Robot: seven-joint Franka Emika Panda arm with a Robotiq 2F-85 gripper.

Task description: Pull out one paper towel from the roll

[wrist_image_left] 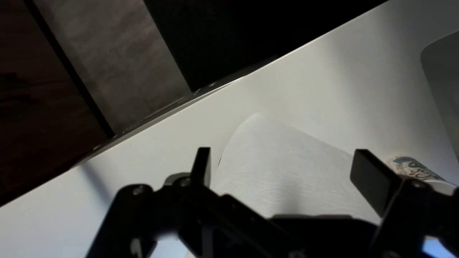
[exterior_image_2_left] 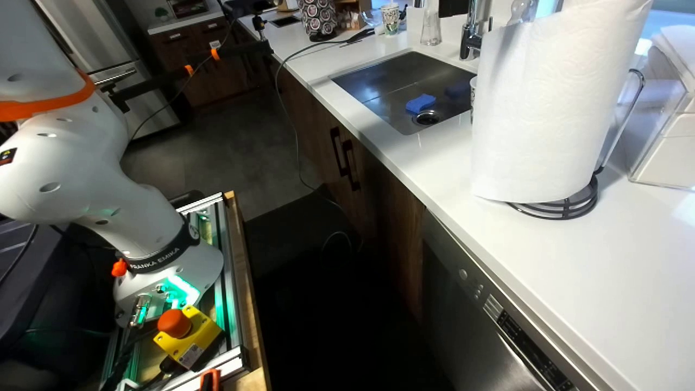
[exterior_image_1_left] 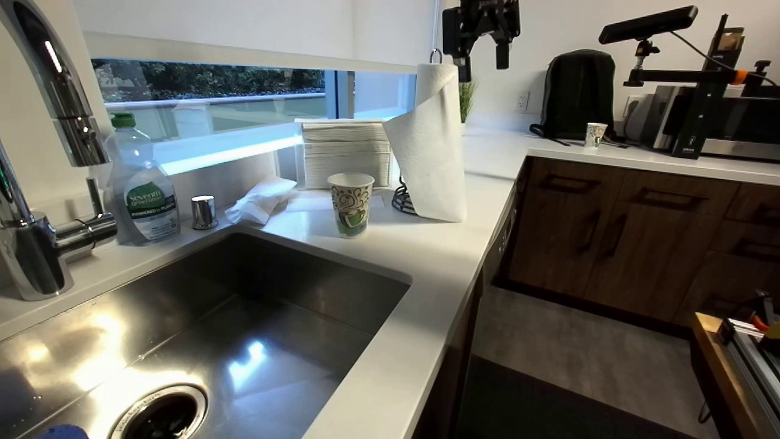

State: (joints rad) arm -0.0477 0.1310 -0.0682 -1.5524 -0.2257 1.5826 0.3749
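The roll (exterior_image_1_left: 452, 134) stands upright on the counter on its dark wire holder; it also shows in an exterior view (exterior_image_2_left: 548, 108), with the dark round base (exterior_image_2_left: 567, 209) under it. The loose end of the paper towel (exterior_image_1_left: 420, 143) hangs off the roll with a slanted edge. In the wrist view the white paper (wrist_image_left: 279, 157) shows below and between the fingers. My gripper (exterior_image_1_left: 484, 67) is high beside the top of the roll. In the wrist view the fingers (wrist_image_left: 281, 161) are wide apart with nothing held between them. How far they are from the paper is hard to tell.
A patterned paper cup (exterior_image_1_left: 351, 204) stands near the sink (exterior_image_1_left: 286, 292). A napkin stack (exterior_image_1_left: 347, 155), crumpled paper (exterior_image_1_left: 262, 198) and a soap bottle (exterior_image_1_left: 146, 195) are along the window. The faucet (exterior_image_1_left: 67, 122) rises at the sink. A backpack (exterior_image_1_left: 579, 94) is farther back.
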